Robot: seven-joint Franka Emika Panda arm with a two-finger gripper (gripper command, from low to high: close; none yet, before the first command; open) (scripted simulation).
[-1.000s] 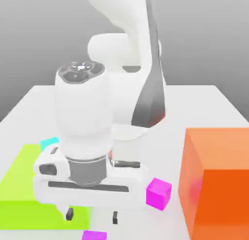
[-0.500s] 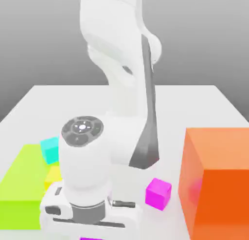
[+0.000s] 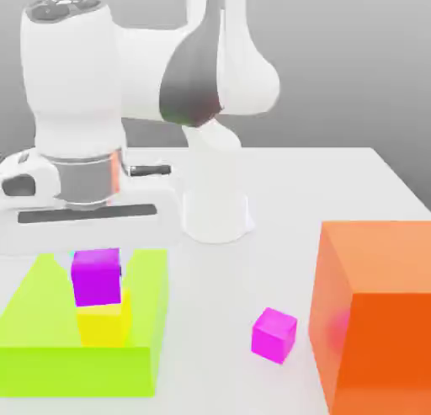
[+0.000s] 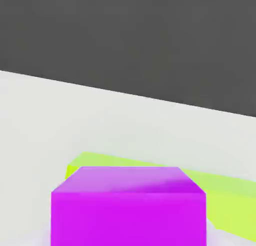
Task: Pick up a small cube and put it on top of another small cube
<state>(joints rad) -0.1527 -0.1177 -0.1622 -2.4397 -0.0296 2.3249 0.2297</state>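
Note:
A small magenta-purple cube hangs under my hand at the exterior view's left, and my gripper is shut on it. Directly below it sits the small yellow cube. The two cubes look to be touching or nearly so; I cannot tell which. In the hand view the held magenta cube sits close to the camera, with the lime-green slab behind it.
The yellow cube stands on a flat lime-green slab. A second magenta cube lies on the white table, just left of a large orange block. The arm's base stands behind the middle.
My gripper has shut on the magenta cube that lay at the table's front. It has lifted the cube and carried it to the exterior view's left, over the yellow cube.

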